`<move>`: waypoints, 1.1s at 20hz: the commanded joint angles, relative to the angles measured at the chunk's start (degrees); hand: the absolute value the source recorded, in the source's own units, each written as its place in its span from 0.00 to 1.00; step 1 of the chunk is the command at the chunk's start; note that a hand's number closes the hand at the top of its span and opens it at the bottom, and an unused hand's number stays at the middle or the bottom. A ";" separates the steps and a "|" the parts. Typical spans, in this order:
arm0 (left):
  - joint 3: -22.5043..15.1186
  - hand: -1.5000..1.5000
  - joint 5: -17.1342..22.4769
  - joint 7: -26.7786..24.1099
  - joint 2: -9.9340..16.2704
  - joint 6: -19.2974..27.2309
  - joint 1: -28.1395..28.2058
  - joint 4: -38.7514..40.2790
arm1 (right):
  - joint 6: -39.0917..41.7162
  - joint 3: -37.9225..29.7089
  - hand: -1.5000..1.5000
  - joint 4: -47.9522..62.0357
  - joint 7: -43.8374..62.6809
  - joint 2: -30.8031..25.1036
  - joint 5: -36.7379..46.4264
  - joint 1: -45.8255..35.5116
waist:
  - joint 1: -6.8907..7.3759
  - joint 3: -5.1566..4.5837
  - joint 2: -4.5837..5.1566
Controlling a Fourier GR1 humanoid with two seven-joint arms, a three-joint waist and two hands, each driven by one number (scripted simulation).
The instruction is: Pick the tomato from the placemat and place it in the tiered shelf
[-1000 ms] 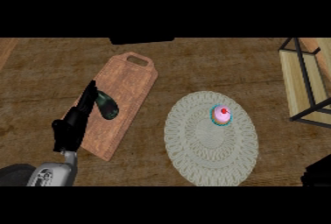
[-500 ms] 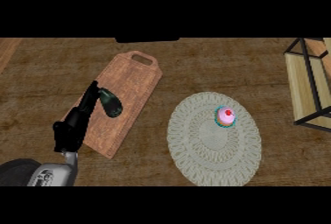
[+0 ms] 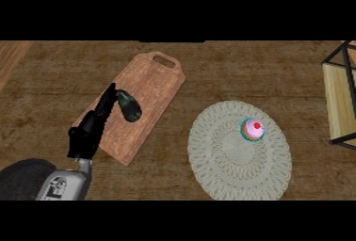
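Left hand closed over cutting board left edge.

The wooden counter bears a cutting board; a placemat; a tiered shelf.

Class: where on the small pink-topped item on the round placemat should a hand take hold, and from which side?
Grip the pink-topped item round its sides, coming from above: it sits small and alone on the flat placemat, with bare mat all round.
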 commanded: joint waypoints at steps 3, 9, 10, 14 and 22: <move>-1.26 0.50 -0.70 -0.19 -1.53 0.10 -1.58 1.41 | 10.22 -1.44 1.00 14.17 -12.66 -6.19 1.39 -5.16 | 1.39 0.07 0.16; -0.41 0.50 0.19 0.17 -1.30 -1.26 -4.04 3.35 | 2.25 6.49 1.00 15.41 -18.34 -3.67 7.70 -9.48 | 2.71 0.01 0.52; -1.50 0.50 -0.59 0.11 -0.92 -1.12 -1.95 -0.07 | 1.86 5.85 1.00 18.45 -18.44 -5.58 7.59 -10.80 | 3.45 0.04 0.29; 0.69 0.50 0.28 -0.48 0.39 -2.03 -3.59 2.92 | -1.89 9.86 1.00 14.32 -23.51 -2.75 9.45 -13.10 | 2.49 -0.07 0.18; -0.77 0.50 -0.53 -0.29 -0.77 -1.54 -2.35 1.48 | 4.53 17.04 1.00 21.57 -14.84 0.75 1.07 -20.19 | 3.55 -0.13 0.08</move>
